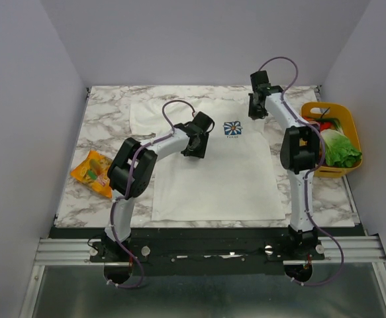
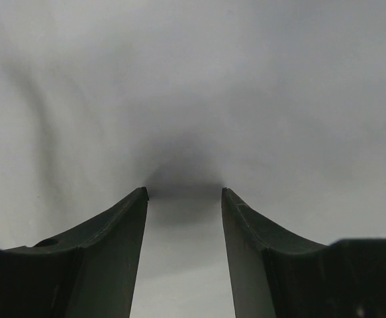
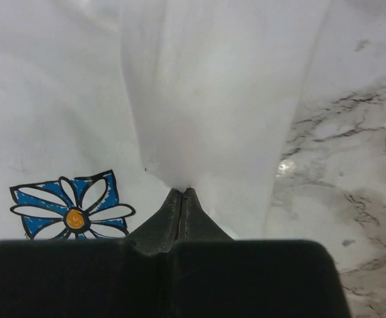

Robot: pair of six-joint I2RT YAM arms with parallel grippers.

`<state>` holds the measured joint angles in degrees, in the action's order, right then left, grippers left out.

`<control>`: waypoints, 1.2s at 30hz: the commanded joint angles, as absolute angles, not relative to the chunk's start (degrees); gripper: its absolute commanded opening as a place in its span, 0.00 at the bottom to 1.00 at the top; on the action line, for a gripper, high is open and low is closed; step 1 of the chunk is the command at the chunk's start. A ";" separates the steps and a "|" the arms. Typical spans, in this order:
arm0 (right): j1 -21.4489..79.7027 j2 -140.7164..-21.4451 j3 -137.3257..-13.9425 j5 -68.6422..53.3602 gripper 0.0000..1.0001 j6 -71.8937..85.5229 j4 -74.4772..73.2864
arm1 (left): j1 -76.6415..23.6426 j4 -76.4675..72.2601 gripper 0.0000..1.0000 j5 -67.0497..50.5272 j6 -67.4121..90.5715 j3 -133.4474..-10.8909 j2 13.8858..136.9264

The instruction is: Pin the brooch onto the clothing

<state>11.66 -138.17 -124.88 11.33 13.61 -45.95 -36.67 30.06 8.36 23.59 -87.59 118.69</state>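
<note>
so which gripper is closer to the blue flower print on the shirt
Right. The right gripper pinches the T-shirt just beside the flower print. The left gripper is open over plain white fabric, farther off on the print's other side.

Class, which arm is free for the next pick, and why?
Left, probably: the left gripper is open over the T-shirt, holding nothing, while the right gripper is shut on a fold of it.

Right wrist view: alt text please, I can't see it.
The right gripper, shut, pinches a fold of the white T-shirt that rises away from its tips. The blue flower print lies at lower left, and bare marble table shows on the right.
</note>
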 commanded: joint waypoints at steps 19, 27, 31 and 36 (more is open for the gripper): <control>-3.25 -116.90 -98.88 8.36 0.28 28.30 -29.71 | -37.35 32.52 0.54 12.04 23.82 -80.86 118.39; -3.16 -108.20 -89.12 1.07 1.00 26.20 -19.69 | -37.53 31.56 0.56 13.36 24.17 -79.54 114.88; -0.19 -106.09 -89.82 1.31 1.00 22.07 -21.26 | -37.44 31.03 0.56 11.70 24.52 -79.19 112.07; 9.12 -101.00 -84.04 6.93 0.99 18.55 -24.43 | -37.53 27.60 0.55 7.56 25.75 -75.86 107.85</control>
<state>1.54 -105.01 -88.09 3.79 22.87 -22.81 -37.23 27.94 10.72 24.40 -78.30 112.64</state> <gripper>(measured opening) 0.998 0.558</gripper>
